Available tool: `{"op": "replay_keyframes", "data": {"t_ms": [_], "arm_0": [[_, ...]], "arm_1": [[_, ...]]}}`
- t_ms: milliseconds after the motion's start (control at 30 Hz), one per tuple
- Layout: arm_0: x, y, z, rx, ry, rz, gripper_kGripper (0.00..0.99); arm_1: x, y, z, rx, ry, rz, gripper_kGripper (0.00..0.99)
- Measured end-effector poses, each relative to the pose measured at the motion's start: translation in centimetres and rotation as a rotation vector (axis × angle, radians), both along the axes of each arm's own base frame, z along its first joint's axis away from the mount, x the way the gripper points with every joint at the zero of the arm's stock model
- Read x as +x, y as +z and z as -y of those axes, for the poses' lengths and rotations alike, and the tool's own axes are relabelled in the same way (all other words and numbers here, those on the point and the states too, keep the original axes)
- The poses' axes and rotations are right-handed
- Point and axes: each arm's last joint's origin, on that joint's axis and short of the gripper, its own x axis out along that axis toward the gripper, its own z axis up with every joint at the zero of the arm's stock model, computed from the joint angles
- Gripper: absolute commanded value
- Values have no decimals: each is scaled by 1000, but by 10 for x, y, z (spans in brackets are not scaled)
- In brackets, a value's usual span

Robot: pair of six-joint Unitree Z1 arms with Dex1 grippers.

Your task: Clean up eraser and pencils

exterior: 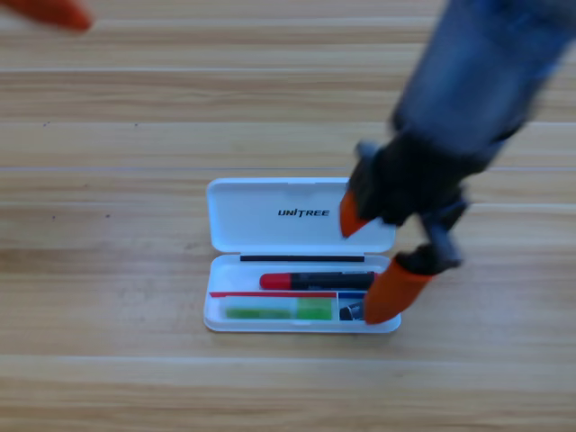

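The white case (270, 216) lies open in the middle of the table, lid up toward the back. Inside its tray the black pencil with a red end (315, 280) lies across the upper row. Below it, at the left, sits the light green pencil (277, 311). The eraser (350, 310) is a small dark block at the tray's lower right, partly hidden by an orange jaw. My right gripper (367, 265) hovers over the case's right end, open, one jaw by the lid and the other at the tray's corner, holding nothing. My left gripper (54, 13) shows only as an orange tip at the top left corner.
The wooden table (108, 270) surrounds the case on all sides. The right arm (477, 81) comes in from the upper right and covers that part of the table.
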Motion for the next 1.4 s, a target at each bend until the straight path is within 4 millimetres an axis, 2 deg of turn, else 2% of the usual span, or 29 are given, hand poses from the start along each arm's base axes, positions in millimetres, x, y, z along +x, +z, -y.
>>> {"op": "replay_keyframes", "data": {"t_ms": [100, 167, 333, 400, 533, 567, 700, 967, 1167, 1400], "arm_0": [[46, 0, 11, -11, 8, 21, 957], [81, -10, 21, -14, 3, 29, 908], [161, -62, 41, 17, -53, -10, 739], [184, -88, 48, 23, -72, -49, 600], [212, -144, 57, 41, -112, -147, 83], [216, -154, 59, 45, -117, -165, 0], [226, -184, 63, 54, -125, -224, 0], [230, -223, 78, 83, -149, -305, 0], [220, -243, 103, 107, -201, -382, 0], [196, -262, 124, 98, -277, -472, 0]], "arm_1": [[-24, 38, 31, 144, -33, 17, 937], [-39, 53, 51, 236, -59, 23, 945], [-69, 77, 94, 412, -95, 73, 959], [-78, 86, 107, 460, -105, 93, 962], [-88, 97, 120, 513, -103, 104, 974], [-89, 96, 121, 517, -97, 96, 974], [-91, 89, 121, 515, -82, 58, 974], [-92, 89, 121, 532, -68, 29, 976], [-92, 90, 120, 537, -67, 32, 976], [-93, 86, 120, 537, -56, 7, 976]]}}
